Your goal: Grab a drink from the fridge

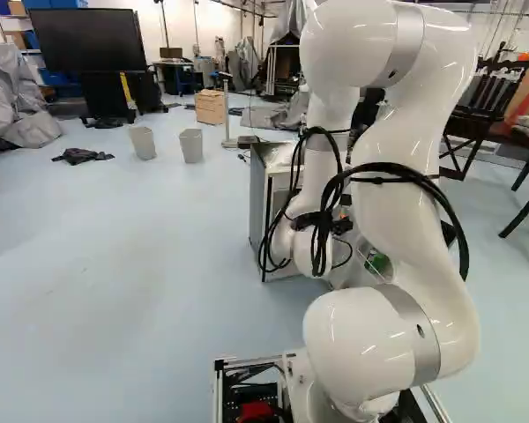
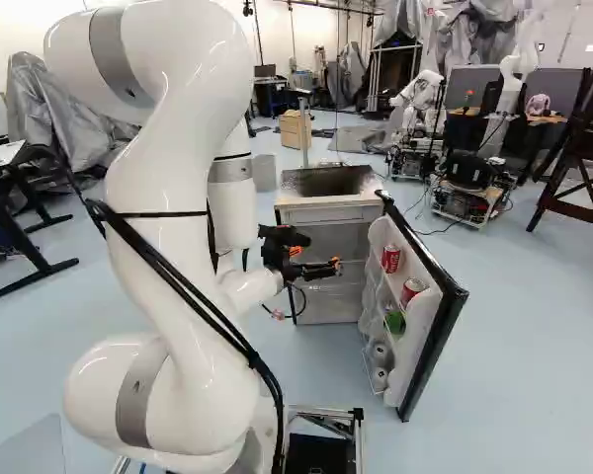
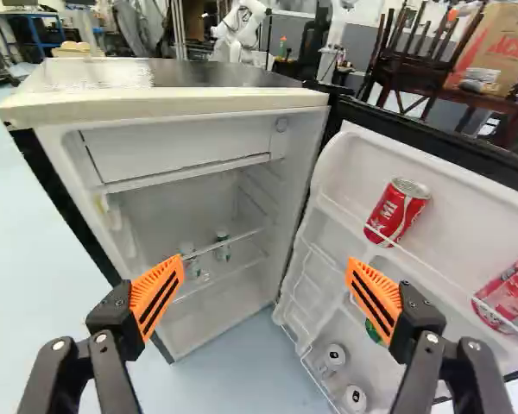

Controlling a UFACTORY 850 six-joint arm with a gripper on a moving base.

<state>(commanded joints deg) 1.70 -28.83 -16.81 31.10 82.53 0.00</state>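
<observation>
With twelve o'clock straight ahead of us, we see the smooth, pale-blue floor (image 1: 159,273) spread across the room. Our white arm (image 1: 406,198) rises over it, and near twelve stands the fridge (image 2: 326,213), its glossy dark top edged in a pale rim. Its door (image 2: 440,321) hangs open toward one. Farther back, we make out a dark screen (image 1: 97,40) at eleven, chairs (image 3: 432,47) on a table at two, and another robot (image 2: 514,69) at one. A wooden box (image 1: 210,107) sits near twelve, beyond two grey bins (image 1: 143,143) (image 1: 191,145) that lie between eleven and twelve. Our gripper (image 2: 337,266) is released, its fingers spread wide before the open fridge. Taking twelve as straight ahead of the gripper, we find the drinks on both sides of the opening: one red can (image 3: 398,211) at one o'clock and another red can (image 3: 509,297) at two, both on the same door shelf. Two pale-topped cans (image 3: 335,355) (image 3: 354,397) sit lower in the door, toward one. Smallest of all, two clear bottles (image 3: 223,246) (image 3: 190,259) stand inside the fridge, toward eleven.
</observation>
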